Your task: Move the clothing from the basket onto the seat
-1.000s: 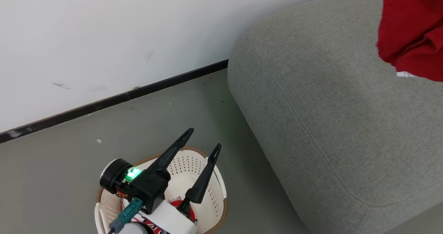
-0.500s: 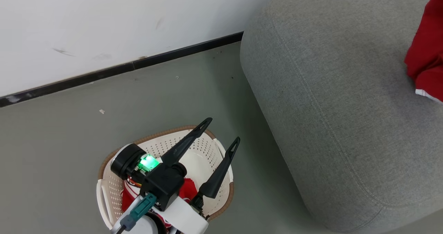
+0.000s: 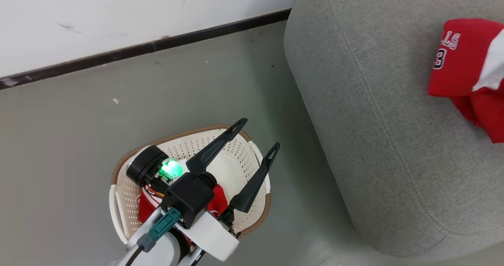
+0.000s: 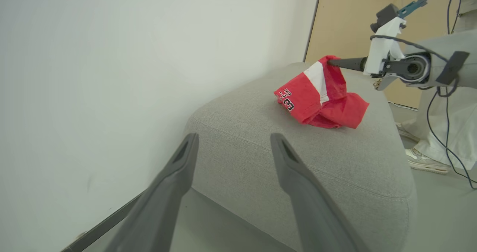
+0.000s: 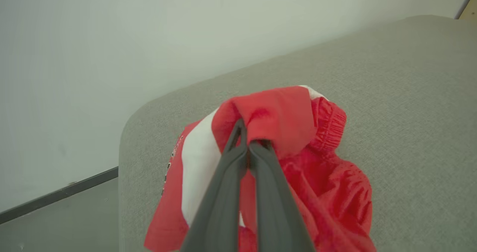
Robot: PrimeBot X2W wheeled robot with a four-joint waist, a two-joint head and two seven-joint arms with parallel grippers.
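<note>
Closest to the robot, the basket (image 3: 185,133) stands on the grey floor (image 3: 71,148). A red garment (image 3: 146,211) lies bunched in its bottom, largely hidden under the arm. The left gripper (image 3: 260,133) hangs over the basket with its two dark fingers spread wide and nothing between them. Their tips reach over the rim on the side toward the seat, and the garment below sits back under the wrist, clear of the fingers.

Just beyond the basket, with a strip of bare floor between, is the rounded corner of the seat (image 3: 374,140). From the left wrist, the left gripper (image 4: 234,137) points at that corner, and the shorts (image 4: 316,103) lie well past its fingertips on top of the cushion.

The shorts (image 3: 456,61) are red with a white side panel and dark letters and a number edged in white. Their lower folds rest crumpled on the seat (image 5: 410,95), back from the corner. The right gripper (image 5: 248,140) has its fingers pressed together on a fold of the shorts (image 5: 283,114) near the gathered waistband, and that fold is pulled up above the rest of the cloth. Seen from the left wrist, the right gripper (image 4: 329,62) comes in level from the side, its tip buried in the top of the heap.

Farther off run the white wall (image 3: 118,14) and its dark skirting strip (image 3: 157,45). Past the far end of the seat, a person's pale shoe (image 4: 425,160) stands on the floor.
</note>
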